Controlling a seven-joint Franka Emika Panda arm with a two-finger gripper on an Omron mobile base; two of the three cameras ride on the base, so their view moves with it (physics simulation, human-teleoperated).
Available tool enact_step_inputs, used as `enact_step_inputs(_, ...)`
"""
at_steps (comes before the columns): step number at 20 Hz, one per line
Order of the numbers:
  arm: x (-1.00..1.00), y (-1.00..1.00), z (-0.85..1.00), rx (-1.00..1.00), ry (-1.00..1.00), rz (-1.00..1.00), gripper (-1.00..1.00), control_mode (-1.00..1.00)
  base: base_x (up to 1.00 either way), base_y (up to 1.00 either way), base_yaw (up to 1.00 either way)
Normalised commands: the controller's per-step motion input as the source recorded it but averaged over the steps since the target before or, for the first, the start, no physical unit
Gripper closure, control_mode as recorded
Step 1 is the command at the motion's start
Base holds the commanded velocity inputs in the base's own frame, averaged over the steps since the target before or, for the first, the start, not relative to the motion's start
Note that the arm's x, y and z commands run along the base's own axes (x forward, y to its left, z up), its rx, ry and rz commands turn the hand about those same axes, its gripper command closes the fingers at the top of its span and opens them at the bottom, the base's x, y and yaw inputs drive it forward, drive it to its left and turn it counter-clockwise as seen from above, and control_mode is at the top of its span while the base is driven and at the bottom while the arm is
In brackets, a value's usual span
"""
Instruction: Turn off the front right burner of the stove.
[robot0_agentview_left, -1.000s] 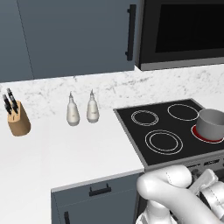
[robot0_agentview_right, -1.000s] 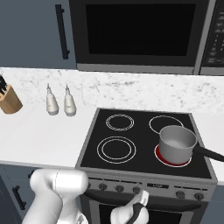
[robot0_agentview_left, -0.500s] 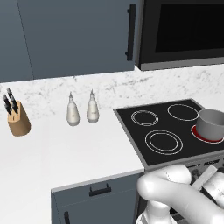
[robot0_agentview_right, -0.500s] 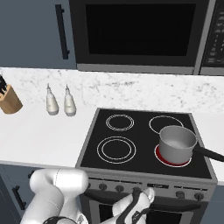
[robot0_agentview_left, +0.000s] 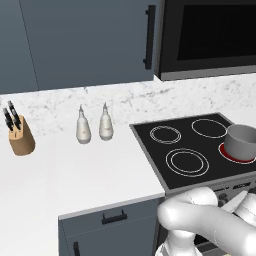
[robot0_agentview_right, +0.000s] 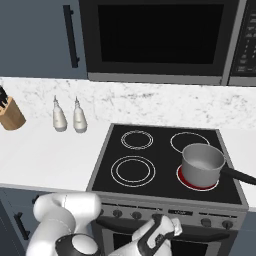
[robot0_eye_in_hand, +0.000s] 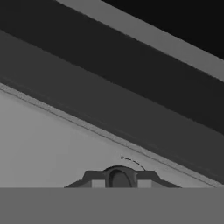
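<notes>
While front right burner (robot0_agentview_right: 201, 180) glows red under grey pot (robot0_agentview_right: 202, 163), at 4 o'clock on stove (robot0_agentview_right: 150, 187) top, task not done. Gripper (robot0_agentview_right: 171, 229) low before knob strip (robot0_agentview_right: 165, 214), a knob between its fingers. Jaw state: cannot tell. Pot handle overhangs at 3 o'clock. Shakers (robot0_agentview_left: 93, 125), knife block (robot0_agentview_left: 20, 135) well apart at 9 o'clock.

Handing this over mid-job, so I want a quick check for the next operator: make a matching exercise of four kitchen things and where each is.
Things:
1. pot
2. knife block
3. two bottles
4. microwave

Places:
A. above the stove
B. far left of the counter
C. on the glowing red burner
D. on the counter between knife block and stove

Pairs: 1-C, 2-B, 3-D, 4-A
</notes>
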Motion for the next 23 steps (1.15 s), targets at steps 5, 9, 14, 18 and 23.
enact_step_inputs(5,0.14,0.01,0.06,0.34,0.00,0.00,1.00,-1.00,0.00,0.00,0.00)
enact_step_inputs(9,0.14,0.01,0.08,0.33,0.01,0.00,1.00,-1.00,0.00,0.00,0.00)
enact_step_inputs(14,0.17,0.02,0.02,0.31,0.02,0.00,1.00,-1.00,0.00,0.00,0.00)
enact_step_inputs(18,0.21,0.01,0.00,0.17,0.00,0.00,1.00,-1.00,0.00,0.00,0.00)
enact_step_inputs(23,0.00,0.00,0.00,0.00,0.00,0.00,1.00,-1.00,0.00,0.00,0.00)
